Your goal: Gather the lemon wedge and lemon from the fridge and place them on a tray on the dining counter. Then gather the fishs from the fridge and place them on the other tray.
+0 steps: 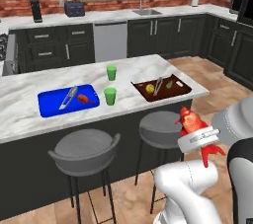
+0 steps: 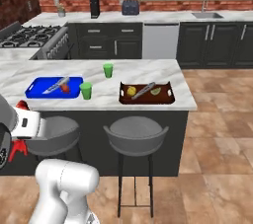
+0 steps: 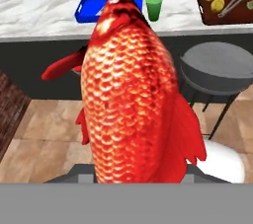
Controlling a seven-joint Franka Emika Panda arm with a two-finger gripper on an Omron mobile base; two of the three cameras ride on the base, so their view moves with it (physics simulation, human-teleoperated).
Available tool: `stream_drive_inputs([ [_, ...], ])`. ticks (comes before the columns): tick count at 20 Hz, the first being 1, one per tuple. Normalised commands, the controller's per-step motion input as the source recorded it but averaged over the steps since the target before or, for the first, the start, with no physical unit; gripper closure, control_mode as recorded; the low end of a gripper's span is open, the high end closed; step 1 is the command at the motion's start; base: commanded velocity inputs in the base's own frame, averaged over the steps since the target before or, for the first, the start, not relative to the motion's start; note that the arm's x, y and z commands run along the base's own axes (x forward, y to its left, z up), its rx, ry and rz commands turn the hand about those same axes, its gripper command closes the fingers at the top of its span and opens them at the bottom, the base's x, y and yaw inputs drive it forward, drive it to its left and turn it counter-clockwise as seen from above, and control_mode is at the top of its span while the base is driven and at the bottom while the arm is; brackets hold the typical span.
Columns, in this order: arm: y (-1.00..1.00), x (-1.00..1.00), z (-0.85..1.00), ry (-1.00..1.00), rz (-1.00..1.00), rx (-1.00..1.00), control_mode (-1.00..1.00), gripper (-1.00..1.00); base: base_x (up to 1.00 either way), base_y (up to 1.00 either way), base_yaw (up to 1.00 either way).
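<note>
My gripper (image 1: 197, 137) is shut on a red-orange fish (image 1: 191, 121), held in the air in front of the dining counter (image 1: 148, 67). In the hand view the fingers show on both sides of this fish (image 3: 131, 94). On the counter's left, the blue other tray (image 1: 52, 105) holds a second fish (image 1: 85, 98) and a silvery utensil (image 1: 68, 97). To its right, the dark reddish-brown tray (image 1: 180, 90) carries the lemon (image 1: 149, 88), the lemon wedge (image 1: 169, 84) and tongs (image 1: 158, 86). The fridge is out of view.
Two green cups (image 1: 111, 72) (image 1: 110, 95) stand on the counter between the trays. Two grey stools (image 1: 84, 146) (image 1: 160, 128) sit against the counter's near side, the right one close to my hand. Dark cabinets and a sink (image 1: 147, 12) line the brick back wall.
</note>
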Motion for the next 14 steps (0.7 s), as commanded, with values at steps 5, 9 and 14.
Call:
stream_drive_inputs([
  [5,0.0,0.0,0.0,0.0,0.0,0.0,1.0,1.0,0.47,0.58,0.21],
  [9,0.0,0.0,0.0,0.0,0.0,0.0,1.0,1.0,0.59,0.29,0.2],
  [14,0.0,0.0,0.0,0.0,0.0,0.0,1.0,1.0,0.79,0.22,0.22],
])
